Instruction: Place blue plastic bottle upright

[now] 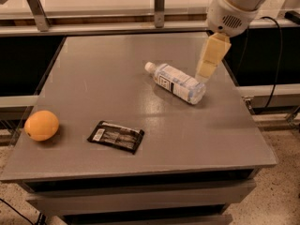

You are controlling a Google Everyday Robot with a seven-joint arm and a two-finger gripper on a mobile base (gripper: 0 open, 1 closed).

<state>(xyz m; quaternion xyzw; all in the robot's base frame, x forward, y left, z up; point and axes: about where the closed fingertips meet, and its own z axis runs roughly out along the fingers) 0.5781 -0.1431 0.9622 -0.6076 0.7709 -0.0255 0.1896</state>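
Grey worktop [93,74], backed by a metal rail [108,28] along the top of the frame; speckled floor [279,191] at lower right.

Blue plastic bottle [176,82], right of centre: lying on its side, white cap toward the upper left, ribbed base toward the lower right, label turned upward. Being round and propped by nothing, it rests along its full length and could roll if nudged sideways. The task is thus not yet done.

Pincer [204,72], upper right: cream-coloured, hanging tip-down from the white wrist housing [229,13]. Its tip is just beside the base end of the bottle and, as far as this view allows, appears clear of it rather than touching. Whether the pincer is apart or together cannot be told, since from this angle it presents as a single block. It carries nothing. The downward pose near the bottle suggests an approach to a grasp across the body, from which the bottle could be tipped onto its base.

Orange fruit [41,125], far left, and black foil packet [116,136], lower centre: both well apart from the bottle and outside the likely path, so neither should need shifting.
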